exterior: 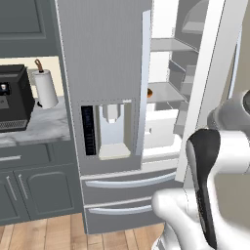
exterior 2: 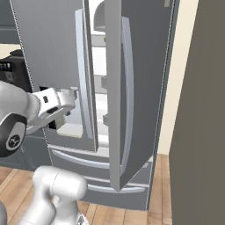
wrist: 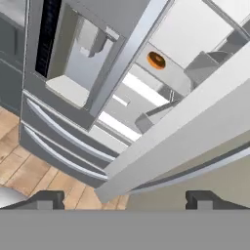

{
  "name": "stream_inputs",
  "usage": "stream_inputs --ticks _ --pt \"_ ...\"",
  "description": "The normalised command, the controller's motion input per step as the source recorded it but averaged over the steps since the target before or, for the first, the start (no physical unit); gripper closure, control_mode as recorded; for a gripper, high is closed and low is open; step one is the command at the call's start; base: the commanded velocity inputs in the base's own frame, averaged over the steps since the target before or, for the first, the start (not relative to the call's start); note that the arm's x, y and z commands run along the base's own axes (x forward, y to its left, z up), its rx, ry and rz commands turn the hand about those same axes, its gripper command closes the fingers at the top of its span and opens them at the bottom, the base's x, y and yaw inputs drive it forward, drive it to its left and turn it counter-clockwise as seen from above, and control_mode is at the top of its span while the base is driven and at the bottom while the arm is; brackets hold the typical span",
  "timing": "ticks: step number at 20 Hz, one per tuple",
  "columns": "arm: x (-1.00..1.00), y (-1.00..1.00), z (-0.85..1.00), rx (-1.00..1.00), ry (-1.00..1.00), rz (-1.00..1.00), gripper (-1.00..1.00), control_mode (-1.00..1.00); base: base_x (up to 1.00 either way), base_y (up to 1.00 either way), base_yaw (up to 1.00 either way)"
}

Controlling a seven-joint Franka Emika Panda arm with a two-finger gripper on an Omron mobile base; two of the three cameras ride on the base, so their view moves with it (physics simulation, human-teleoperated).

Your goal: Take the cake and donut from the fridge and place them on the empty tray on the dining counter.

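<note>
Donut (wrist: 156, 60) on white fridge (exterior: 105, 88) shelf, seen through gap of part-open right door (exterior 2: 132, 88); sliver of it at shelf edge in left base view (exterior: 150, 93). Judged light, soft, glaze slippery and easily marred; best pinch across ring from outer rim, gently. Cake not made out. Gripper (wrist: 124, 197) open wide, jaws far apart, holds nothing, touches nothing; hangs outside fridge, away from dispenser (exterior: 113, 131), well apart from donut. Door gap looks narrow for reach.
</note>
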Motion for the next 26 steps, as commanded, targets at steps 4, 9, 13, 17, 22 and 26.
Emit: stream_inputs --ticks 4,9,13,17,22,26 --pt "0.02 0.67 0.0 -0.43 0.01 -0.01 -1.0 -1.0 0.0 0.0 0.0" --pt "0.24 0.35 0.0 -0.35 0.02 -0.01 -1.0 -1.0 0.0 0.0 0.0" --pt "0.67 0.0 0.07 -0.1 0.19 -0.05 -1.0 -1.0 0.0 0.0 0.0" --pt "0.93 -0.26 0.05 0.0 0.33 -0.05 -1.0 -1.0 0.0 0.0 0.0" --pt "0.85 -0.12 -0.06 -0.02 0.15 -0.01 -1.0 -1.0 0.0 0.0 0.0" --pt "0.66 0.0 -0.11 -0.2 -0.04 0.0 -1.0 -1.0 0.0 0.0 0.0"
